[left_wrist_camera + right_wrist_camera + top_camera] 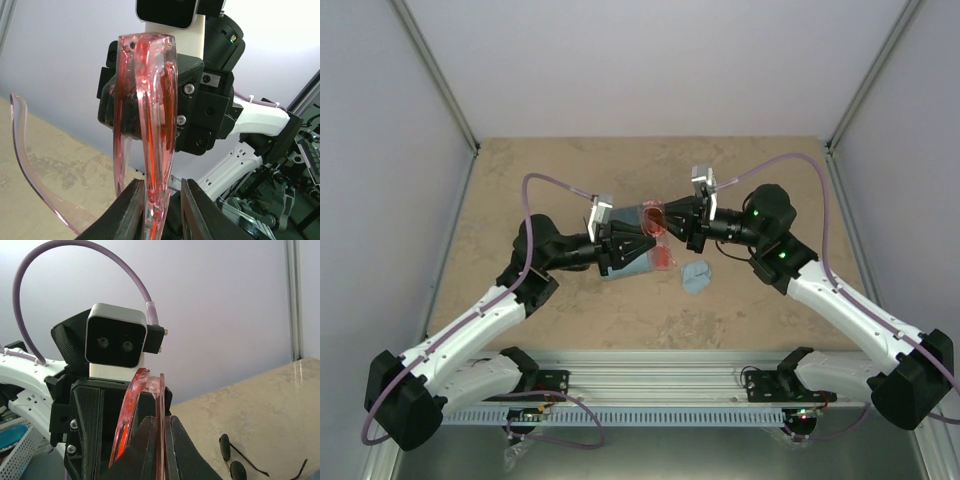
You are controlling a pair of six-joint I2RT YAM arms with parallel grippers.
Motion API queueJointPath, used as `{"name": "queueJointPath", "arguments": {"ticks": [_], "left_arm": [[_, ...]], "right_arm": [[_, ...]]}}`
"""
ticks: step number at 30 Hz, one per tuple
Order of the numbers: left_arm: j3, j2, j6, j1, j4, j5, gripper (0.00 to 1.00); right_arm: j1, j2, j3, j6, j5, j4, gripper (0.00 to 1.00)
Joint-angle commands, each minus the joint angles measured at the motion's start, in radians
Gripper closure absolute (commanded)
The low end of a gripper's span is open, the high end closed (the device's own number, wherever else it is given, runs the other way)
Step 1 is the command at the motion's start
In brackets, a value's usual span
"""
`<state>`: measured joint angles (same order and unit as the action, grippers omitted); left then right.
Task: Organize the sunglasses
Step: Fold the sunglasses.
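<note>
Red translucent sunglasses point(657, 222) hang mid-air over the table's point(620, 312) middle, pinched by the right gripper while the left gripper point(161, 202) is still closing around the frame. Two pairs in all: black sunglasses point(226, 446) lie on the table.

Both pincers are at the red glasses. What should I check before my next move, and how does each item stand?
1. Grip of right pincer on red glasses: ok, shut on the frame.
2. Grip of left pincer: cannot tell; its fingers straddle the frame, but contact on both sides is unclear.
3. Glasses clear of the table: ok, held in the air.
4. Both temple arms folded: not ok; one arm swings out.
5. Position of black glasses: ok, lying on the table, apart.
6. State of case: cannot tell, mostly hidden under the left pincer.
</note>
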<state>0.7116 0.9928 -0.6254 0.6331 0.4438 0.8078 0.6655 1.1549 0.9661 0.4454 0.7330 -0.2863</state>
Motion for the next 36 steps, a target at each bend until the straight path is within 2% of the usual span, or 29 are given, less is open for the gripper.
{"name": "queueJointPath", "arguments": {"ticks": [1, 5, 9, 14, 16, 21, 27, 33, 36], "left_arm": [[-0.012, -0.001, 0.002, -0.003, 0.064, 0.043, 0.79], [-0.016, 0.012, -0.013, -0.002, 0.090, 0.064, 0.80], [-0.017, 0.019, -0.020, -0.003, 0.101, 0.081, 0.86], [-0.021, 0.019, -0.006, -0.003, 0.098, 0.076, 1.00], [-0.023, 0.014, 0.001, -0.003, 0.106, 0.072, 1.00], [0.013, -0.002, 0.062, -0.003, 0.140, 0.092, 1.00], [0.016, -0.046, 0.175, -0.003, 0.113, 0.071, 1.00], [0.069, -0.084, 0.344, -0.003, 0.008, 0.041, 1.00], [0.129, -0.071, 0.433, -0.003, -0.052, 0.096, 1.00]], "right_arm": [[0.006, 0.009, 0.026, 0.003, 0.037, -0.056, 0.99], [0.008, 0.019, 0.024, 0.012, 0.050, -0.072, 0.99], [0.008, 0.020, 0.016, 0.017, 0.058, -0.080, 1.00], [0.008, 0.012, 0.004, 0.016, 0.066, -0.090, 0.99], [0.008, 0.009, 0.003, 0.004, 0.071, -0.077, 0.99], [0.008, 0.007, 0.022, -0.083, 0.060, 0.045, 0.86], [0.009, -0.082, 0.012, -0.094, 0.037, 0.090, 0.65], [0.009, -0.218, -0.019, -0.123, -0.020, 0.152, 0.58], [0.009, -0.246, -0.018, -0.070, -0.077, 0.107, 0.58]]}}
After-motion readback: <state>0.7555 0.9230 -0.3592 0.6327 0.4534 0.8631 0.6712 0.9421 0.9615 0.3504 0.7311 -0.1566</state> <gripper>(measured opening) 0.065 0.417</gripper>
